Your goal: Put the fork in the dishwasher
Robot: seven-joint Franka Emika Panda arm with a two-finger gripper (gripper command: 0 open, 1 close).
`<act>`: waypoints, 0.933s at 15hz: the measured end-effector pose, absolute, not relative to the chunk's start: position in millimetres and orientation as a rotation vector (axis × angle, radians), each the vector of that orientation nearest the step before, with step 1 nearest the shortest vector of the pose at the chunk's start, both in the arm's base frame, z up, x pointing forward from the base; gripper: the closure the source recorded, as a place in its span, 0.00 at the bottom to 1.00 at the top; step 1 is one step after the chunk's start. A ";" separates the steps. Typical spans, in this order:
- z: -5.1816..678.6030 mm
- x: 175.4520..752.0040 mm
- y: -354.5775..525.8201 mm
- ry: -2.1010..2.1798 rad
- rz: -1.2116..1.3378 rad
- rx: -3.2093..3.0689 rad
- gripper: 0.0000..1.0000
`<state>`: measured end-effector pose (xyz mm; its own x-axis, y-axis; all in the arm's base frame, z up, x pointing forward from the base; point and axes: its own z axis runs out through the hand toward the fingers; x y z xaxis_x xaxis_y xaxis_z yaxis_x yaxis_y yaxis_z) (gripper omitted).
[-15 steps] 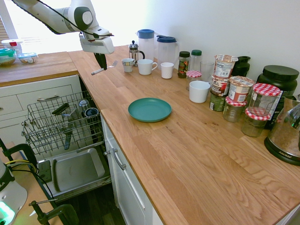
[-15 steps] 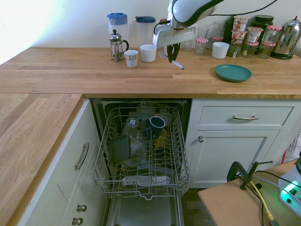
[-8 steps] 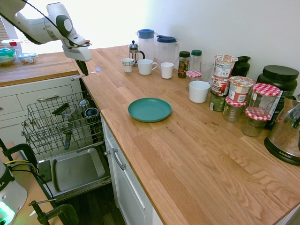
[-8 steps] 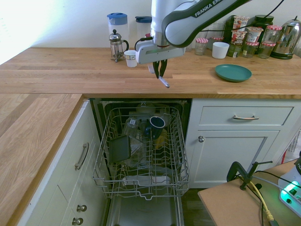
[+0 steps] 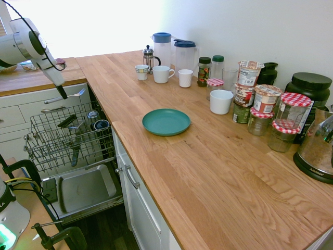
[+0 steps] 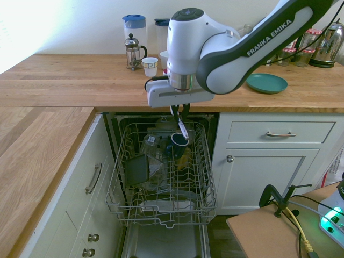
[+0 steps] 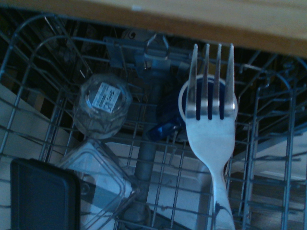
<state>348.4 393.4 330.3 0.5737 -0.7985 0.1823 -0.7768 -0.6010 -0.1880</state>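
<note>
Fork (image 7: pixel 211 139) in the end effector (image 6: pixel 181 114): you have it clamped by the handle, fingers together on the metal, with the tines pointing away from the wrist. Take the dishwasher (image 6: pixel 161 177) rack as your landmark. In the second exterior view the end effector hangs just above the rack's rear edge, and the fork slants down from it toward the blue-rimmed cup (image 6: pixel 179 141) that sits in the rack. The fork touches nothing in the rack that you can see; its tip is above the wires. In the first exterior view the same fork (image 5: pixel 71 95) sticks out level from the end effector (image 5: pixel 62 94), above the far side of the rack (image 5: pixel 67 136) and in front of the white drawers (image 5: pixel 47 107).

From the wrist view you look down into the rack: the tines lie across the round rim of the blue cup (image 7: pixel 206 103), a clear glass jar with a label (image 7: pixel 103 103) stands beside that cup, and a clear plastic container (image 7: pixel 98 177) and a dark flat lid (image 7: pixel 43 196) lie nearer the rack's front.

Beyond the rack, on the tabletop (image 5: pixel 208 172), you have the teal plate (image 5: pixel 166 122), well apart from the dishwasher. The grey steel door panel (image 5: pixel 86 188) lies open below the rack.
</note>
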 end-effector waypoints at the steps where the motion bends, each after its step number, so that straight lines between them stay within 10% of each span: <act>1: 319.2 345.8 394.9 1.377 -0.374 -2.698 1.00; 14: 253.6 333.7 389.4 1.491 -0.360 -2.647 1.00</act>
